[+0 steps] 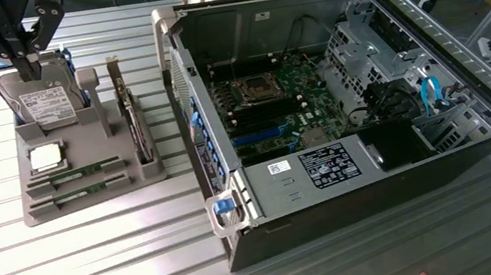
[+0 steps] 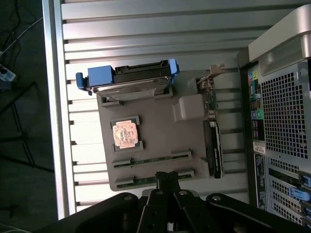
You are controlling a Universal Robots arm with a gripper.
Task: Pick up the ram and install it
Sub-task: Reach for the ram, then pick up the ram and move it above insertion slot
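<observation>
Plainly the gripper (image 1: 28,65) has its jaws pressed together with nothing between them; from the wrist view the fingertips (image 2: 164,178) meet in a single point. On the exterior view's clock face it hangs at ten o'clock, over the hard drive (image 1: 48,104), and whether the tips touch the drive cannot be told.

One ram stick (image 1: 74,174) stands on its long edge in a slot of the gray holder (image 1: 91,206) at about eight o'clock. The second ram stick (image 1: 74,196) sits just beside it, at its six o'clock. Both lie at six o'clock from the silver processor chip (image 1: 46,157), well apart from the gripper.

An expansion card (image 1: 132,117) stands upright along the holder's three o'clock edge. Past it runs a narrow strip of slatted table (image 1: 99,259), then the wall of the computer case (image 1: 212,41). The case lies on its side, open face up, with the motherboard (image 1: 288,95) bare inside. At nine o'clock the table's side rail passes near the holder. From the holder's six o'clock, bare slats spread wide toward the lower edge.
</observation>
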